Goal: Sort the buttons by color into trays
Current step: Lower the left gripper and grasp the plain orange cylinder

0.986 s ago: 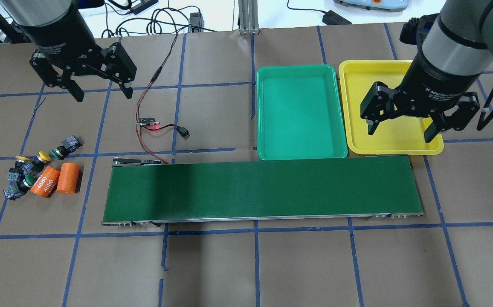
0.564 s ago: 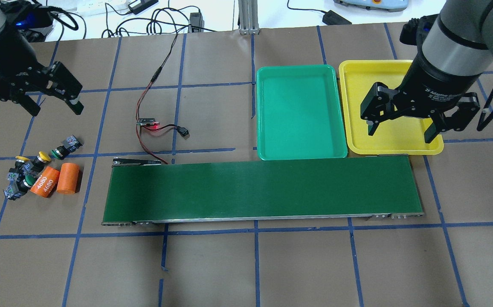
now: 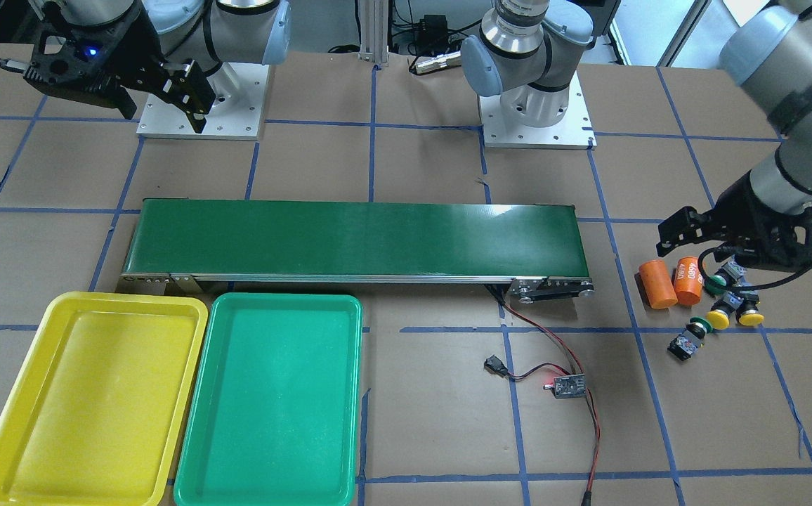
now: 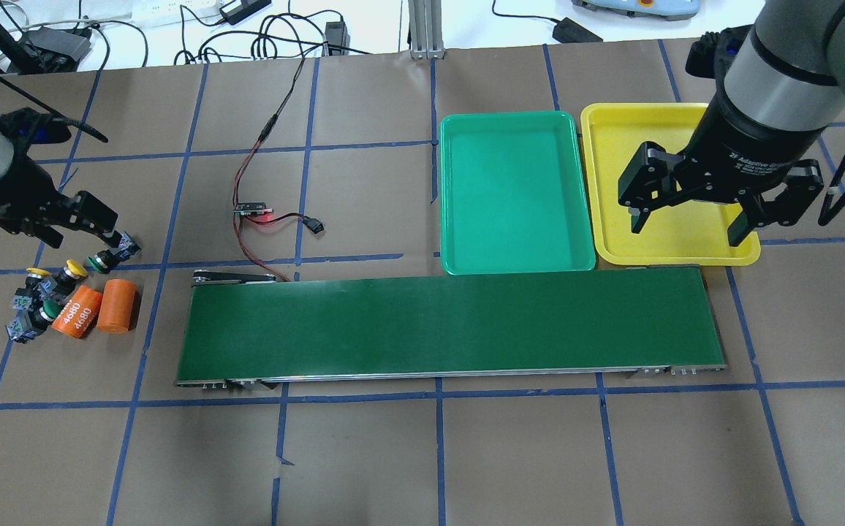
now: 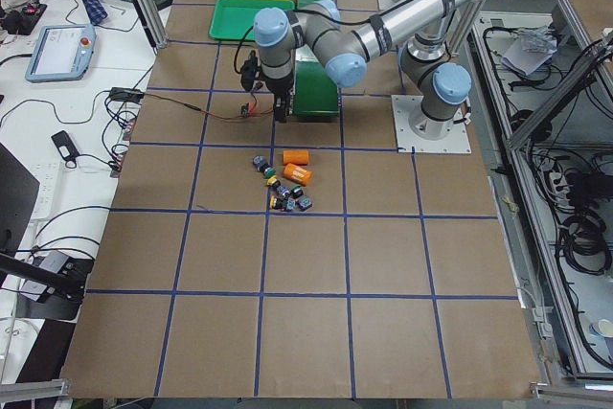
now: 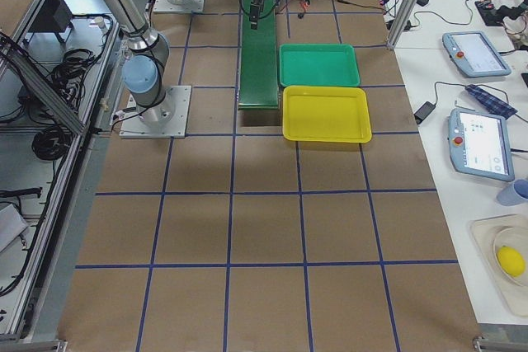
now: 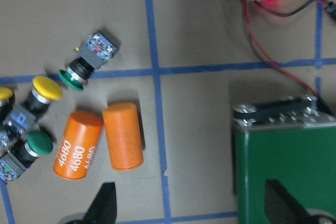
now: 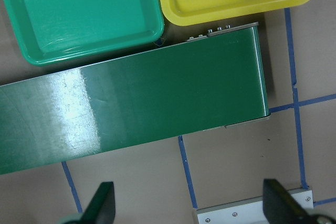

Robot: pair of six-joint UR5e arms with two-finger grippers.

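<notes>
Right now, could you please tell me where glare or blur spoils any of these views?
Right wrist view: a broad white sheen on the conveyor belt washes out its green. Left wrist view: the left gripper shows fingertips as soft, out-of-focus dark shapes, while the 4680 print on the orange cylinder reads sharply. Exterior left view: the buttons are too small for detail.

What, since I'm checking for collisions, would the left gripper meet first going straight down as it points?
The open left gripper would probably meet bare brown paper tabletop first, between the plain orange cylinder and dark-green conveyor belt; height is unclear.
</notes>
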